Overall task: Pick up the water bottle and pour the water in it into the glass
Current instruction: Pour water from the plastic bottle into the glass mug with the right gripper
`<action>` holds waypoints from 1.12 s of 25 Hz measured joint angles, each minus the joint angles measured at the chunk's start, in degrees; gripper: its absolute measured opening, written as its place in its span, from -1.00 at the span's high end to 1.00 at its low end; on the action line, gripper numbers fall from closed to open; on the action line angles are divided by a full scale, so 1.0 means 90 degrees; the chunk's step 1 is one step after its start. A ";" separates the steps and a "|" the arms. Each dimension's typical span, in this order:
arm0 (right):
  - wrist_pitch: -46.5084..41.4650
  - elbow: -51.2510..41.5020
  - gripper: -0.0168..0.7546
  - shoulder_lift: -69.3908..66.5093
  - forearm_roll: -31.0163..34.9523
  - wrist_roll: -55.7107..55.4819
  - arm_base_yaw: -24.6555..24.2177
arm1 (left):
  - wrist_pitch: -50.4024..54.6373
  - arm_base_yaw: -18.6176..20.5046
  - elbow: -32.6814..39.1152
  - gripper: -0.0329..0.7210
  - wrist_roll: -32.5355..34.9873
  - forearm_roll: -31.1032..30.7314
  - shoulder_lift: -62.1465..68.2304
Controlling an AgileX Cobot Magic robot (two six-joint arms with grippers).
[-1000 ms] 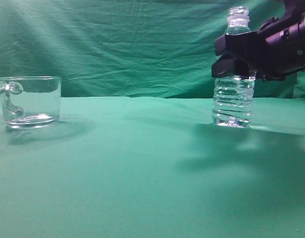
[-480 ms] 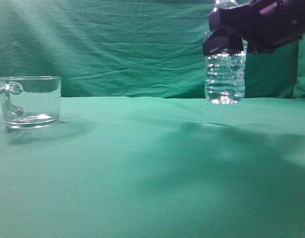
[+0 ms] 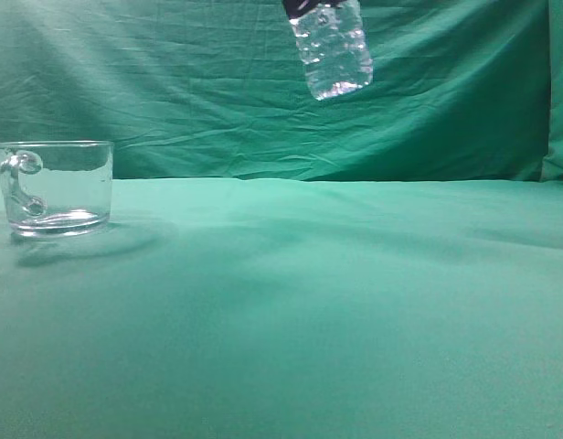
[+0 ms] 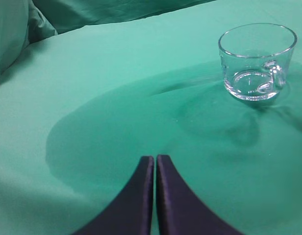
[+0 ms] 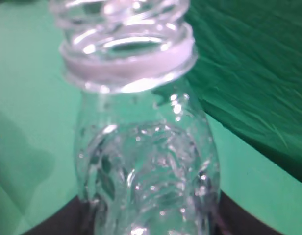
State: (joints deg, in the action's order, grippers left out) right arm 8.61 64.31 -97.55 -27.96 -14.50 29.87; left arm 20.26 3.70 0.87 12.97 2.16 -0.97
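The right pincer (image 3: 298, 7), mostly out of frame, apparently pinches the ribbed clear water bottle (image 3: 333, 50) hanging tilted below it. The left pincer (image 4: 155, 169) is pressed together; the smooth glass (image 4: 257, 61) sits ahead, rightward.

The glass (image 3: 55, 187) stands on the bench (image 3: 309, 302) at far left; the bottle (image 3: 332, 48) hangs high above, right of it.
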 joint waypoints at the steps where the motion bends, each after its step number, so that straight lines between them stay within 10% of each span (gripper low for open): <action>1: -0.0121 0.0211 0.20 -0.0089 -0.0057 0.0000 0.0089 | 0.0000 0.0000 0.0000 0.91 0.0000 0.0000 0.0000; 28: -0.1371 0.3971 0.20 -0.3530 -0.3788 -0.0004 0.1263 | 0.0000 0.0000 0.0000 0.91 0.0000 0.0000 0.0000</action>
State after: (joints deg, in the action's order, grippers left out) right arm -3.73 100.05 -129.32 -62.04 -14.53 41.24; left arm 20.26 3.70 0.87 12.97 2.16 -0.97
